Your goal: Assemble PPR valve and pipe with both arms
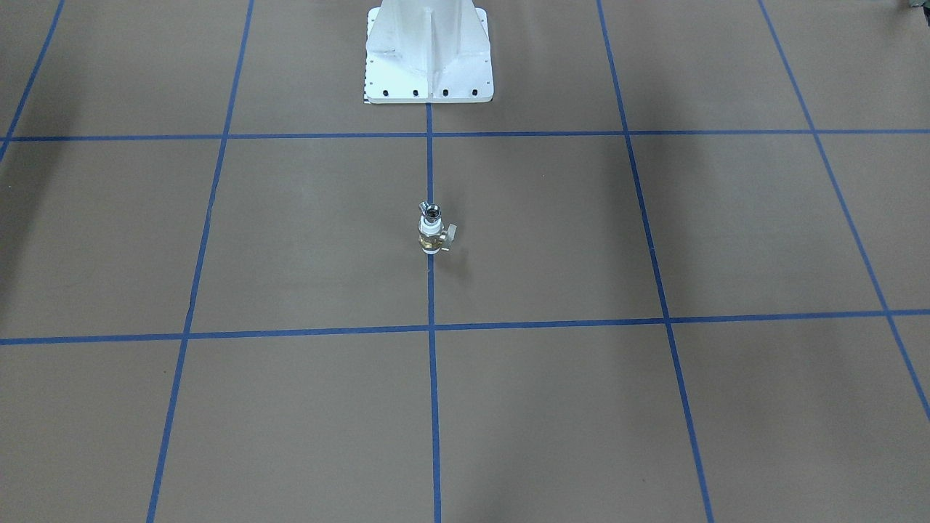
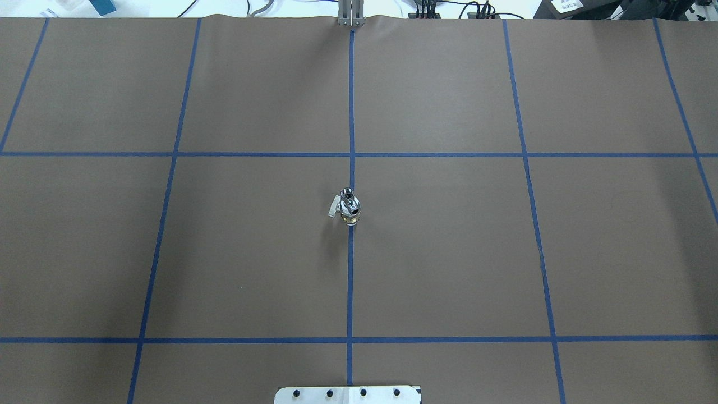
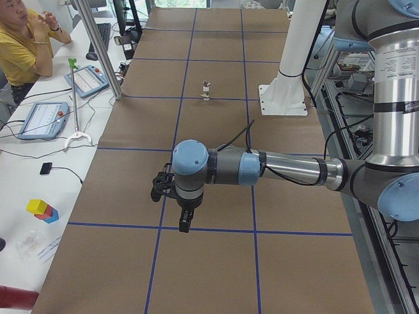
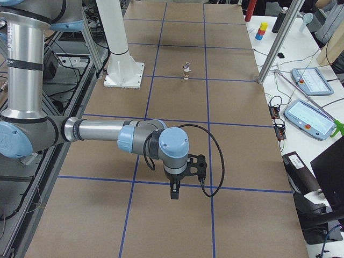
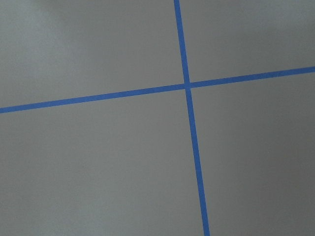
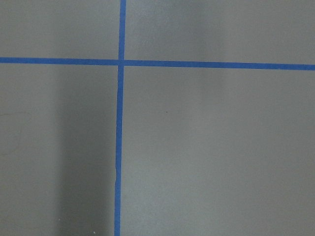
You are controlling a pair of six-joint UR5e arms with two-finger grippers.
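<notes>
The PPR valve stands upright on the blue centre line in the middle of the brown table, its white handle to one side. The silver pipe sits on the valve's top end. Both also show in the overhead view, valve and pipe. Neither arm touches them. My left gripper hangs over the table's left end, far from the valve. My right gripper hangs over the right end. Both show only in side views, so I cannot tell if they are open or shut. The wrist views show only paper and blue tape.
The white pedestal base stands at the robot's edge of the table. An operator sits at a side desk with tablets. Coloured blocks lie on that desk. Metal posts stand at the table's far edge.
</notes>
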